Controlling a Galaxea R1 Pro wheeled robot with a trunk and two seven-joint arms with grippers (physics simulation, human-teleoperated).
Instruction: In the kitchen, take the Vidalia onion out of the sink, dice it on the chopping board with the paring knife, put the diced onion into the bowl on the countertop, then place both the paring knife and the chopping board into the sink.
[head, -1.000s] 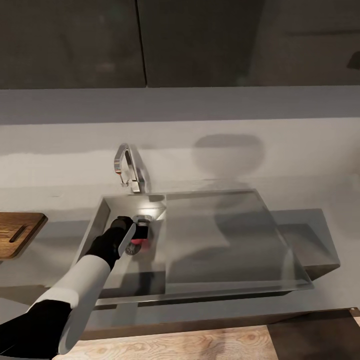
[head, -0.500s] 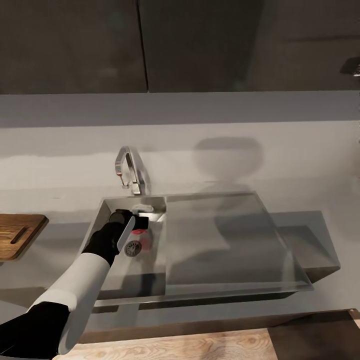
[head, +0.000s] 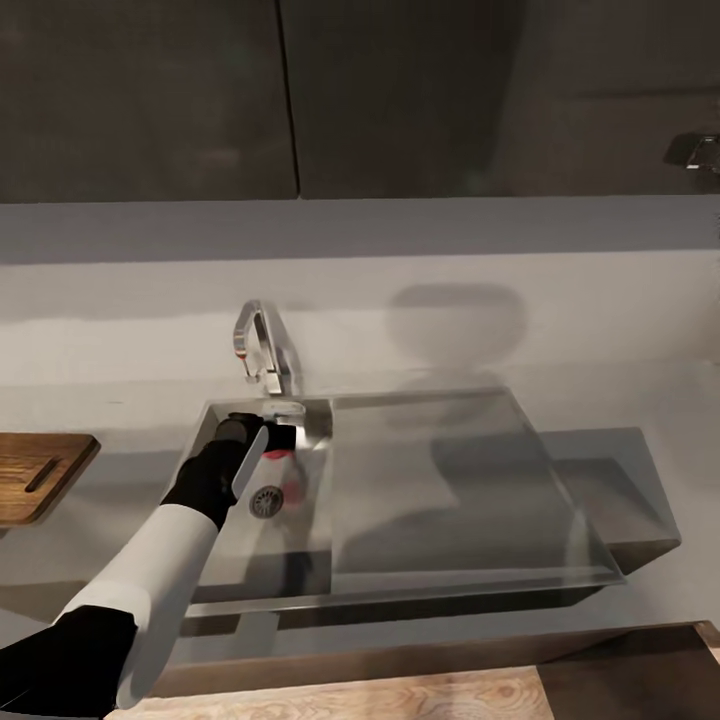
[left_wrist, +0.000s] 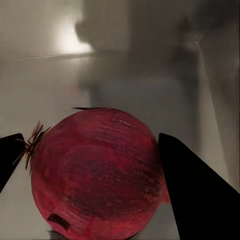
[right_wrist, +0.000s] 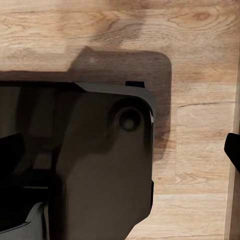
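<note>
A curved chrome tap stands at the back rim of the grey steel sink. Above the round drain, the left gripper pinches the dark red onion between black fingers. A brown wooden chopping board lies at the grey countertop's left edge.

I see brushed steel in the sink, dull grey with soft reflections, and a polished chrome tap. The countertop looks smooth and faintly glossy. The onion has a dry, papery red skin. The chopping board shows grained brown wood; the floor is pale matt wood.
</note>
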